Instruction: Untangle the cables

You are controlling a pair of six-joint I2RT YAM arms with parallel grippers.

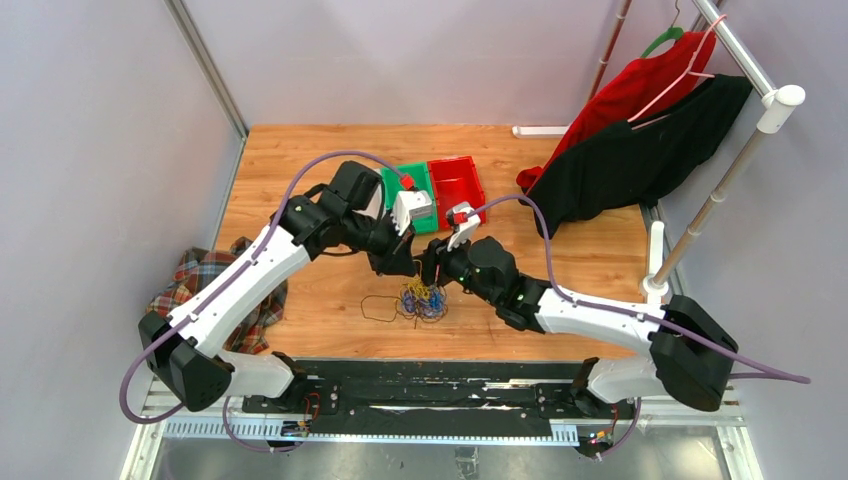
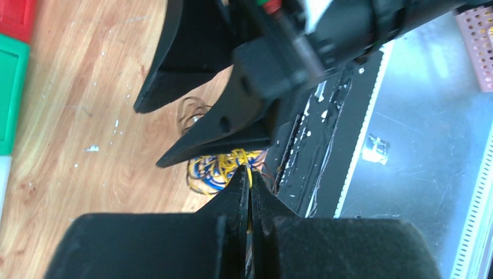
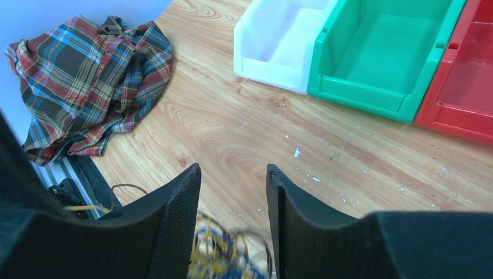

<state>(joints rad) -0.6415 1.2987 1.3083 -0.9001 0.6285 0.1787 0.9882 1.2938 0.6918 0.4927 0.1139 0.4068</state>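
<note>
Wooden surface (image 1: 300, 160), both arms reaching in toward its near middle.

- The cables (image 1: 423, 299): a small knotted bunch of blue, yellow and dark strands. It lies on the surface just in front of the arm bases, directly below the two tool tips. One thin dark loop trails out flat to the left of the bunch.
- Left tool (image 2: 250, 174): clenched, fingers pressed together. A yellow strand from the top of the cables is pinched between the tips, and the bunch hangs or lies just beyond them.
- Right tool (image 3: 232, 171): released, with a clear gap between its fingers and nothing gripped. It hovers nearly level over the cables, and blurred blue and yellow strands show in the gap below. I cannot tell whether the fingers touch the strands.
- The two tools sit very close, tips nearly facing each other above the bunch.

Surroundings:
- Three open bins stand side by side at the far middle of the surface, well apart from the cables: white bin (image 3: 270, 72), green bin (image 3: 360, 96), red bin (image 3: 453, 122). No contents are visible in the parts shown.
- A plaid cloth (image 3: 87, 81) is crumpled at the surface's left edge, partly over the side.
- A red garment (image 1: 630, 90) and a black garment (image 1: 640, 150) hang from a rack at the far right. The hem of the black one reaches the surface.
</note>
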